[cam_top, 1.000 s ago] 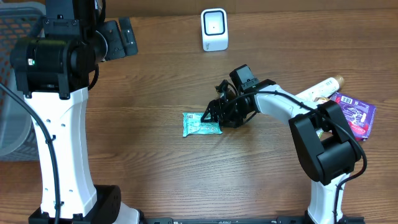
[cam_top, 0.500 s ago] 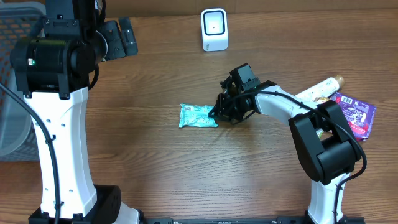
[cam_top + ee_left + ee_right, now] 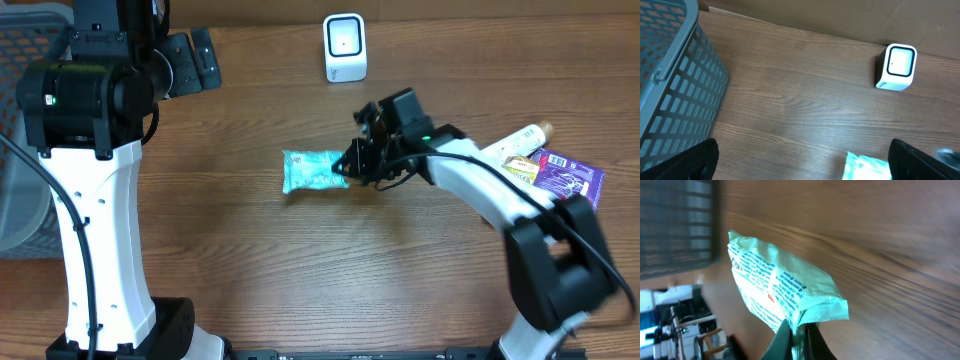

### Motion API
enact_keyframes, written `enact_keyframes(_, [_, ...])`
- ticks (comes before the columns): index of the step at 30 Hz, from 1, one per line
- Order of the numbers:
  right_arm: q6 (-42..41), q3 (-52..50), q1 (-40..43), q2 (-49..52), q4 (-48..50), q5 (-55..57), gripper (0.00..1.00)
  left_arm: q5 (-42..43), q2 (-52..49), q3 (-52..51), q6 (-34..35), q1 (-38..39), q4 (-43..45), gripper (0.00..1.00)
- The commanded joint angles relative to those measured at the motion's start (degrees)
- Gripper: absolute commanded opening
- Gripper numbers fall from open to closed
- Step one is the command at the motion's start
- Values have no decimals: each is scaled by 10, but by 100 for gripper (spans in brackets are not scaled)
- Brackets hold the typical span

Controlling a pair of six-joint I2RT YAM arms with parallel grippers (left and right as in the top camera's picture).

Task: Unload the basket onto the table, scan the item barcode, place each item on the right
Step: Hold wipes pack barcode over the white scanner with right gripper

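I find the right pincer [image 3: 350, 166] clamped on the right end of the teal packet [image 3: 313, 171]. Its long axis runs left-right. The white scanner [image 3: 345, 47] stands straight beyond, on the far side.

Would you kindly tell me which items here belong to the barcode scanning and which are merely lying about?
In the job: teal packet, white scanner cube.
Lying about: grey basket, purple packet, cream bottle.

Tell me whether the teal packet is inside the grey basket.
No: the right pincer pinches the teal packet by its edge above the wooden table, apart from the grey basket.
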State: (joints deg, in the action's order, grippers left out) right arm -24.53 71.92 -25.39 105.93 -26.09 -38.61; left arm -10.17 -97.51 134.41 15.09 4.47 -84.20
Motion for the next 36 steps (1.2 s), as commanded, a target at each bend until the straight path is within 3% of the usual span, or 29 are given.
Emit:
enact_keyframes(1, [39, 6, 17, -92, 4, -64, 4, -7, -3, 7, 8, 0, 2, 100])
enact_keyframes(9, [34, 6, 90, -191, -3, -141, 4, -7, -3, 7, 8, 0, 2, 100])
enact_keyframes(17, [32, 6, 124, -237, -37, -131, 4, -7, -3, 7, 8, 0, 2, 100])
enact_keyframes(21, [19, 18, 117, -237, -70, -66, 4, -7, -3, 7, 8, 0, 2, 100])
enact_keyframes(24, [29, 74, 95, -237, -142, 49, 4, -7, -3, 7, 8, 0, 2, 100])
enact_keyframes(28, [67, 201, 31, -232, -234, 311, 4, -7, -3, 7, 8, 0, 2, 100])
enact_keyframes(36, [133, 238, -95, -187, -146, 750, 4, -7, -3, 7, 8, 0, 2, 100])
